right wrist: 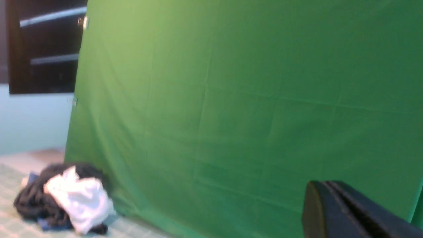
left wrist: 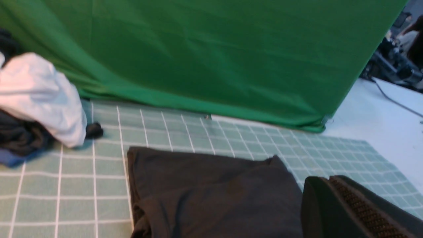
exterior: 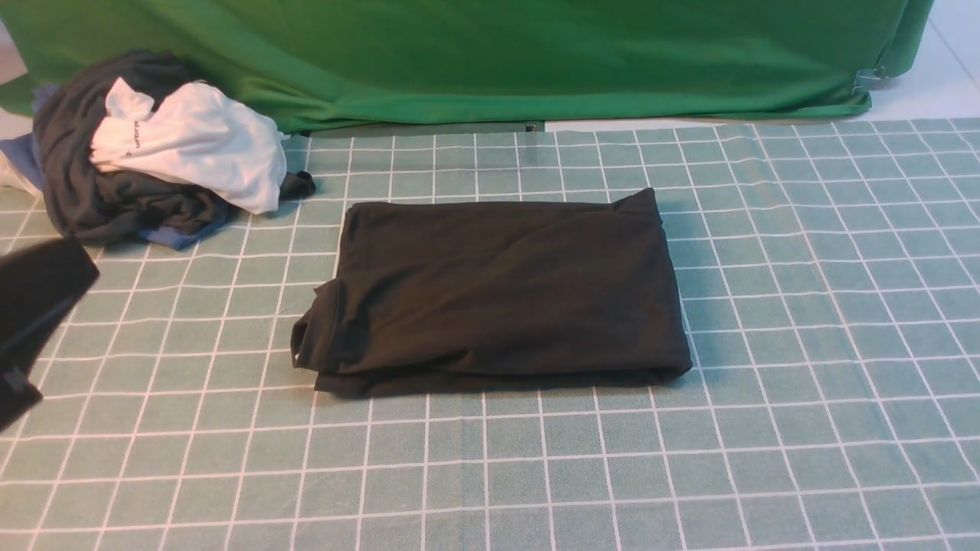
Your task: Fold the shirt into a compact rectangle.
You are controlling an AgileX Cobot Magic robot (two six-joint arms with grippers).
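The black shirt (exterior: 498,295) lies folded into a thick rectangle in the middle of the checked cloth, its layered edges showing along the near and left sides. It also shows in the left wrist view as a dark slab (left wrist: 211,195). My left gripper (exterior: 34,306) hangs at the far left of the front view, well apart from the shirt; in its own view its jaws (left wrist: 330,181) are shut together with nothing between them. My right gripper (right wrist: 325,185) is out of the front view, raised and facing the green cloth, shut and empty.
A bundle of dark grey, white and blue garments (exterior: 153,153) sits at the back left. A big green cloth (exterior: 490,53) hangs along the back edge. The green checked tablecloth (exterior: 804,344) covers the table; beyond its right back corner is bare white surface (left wrist: 380,115).
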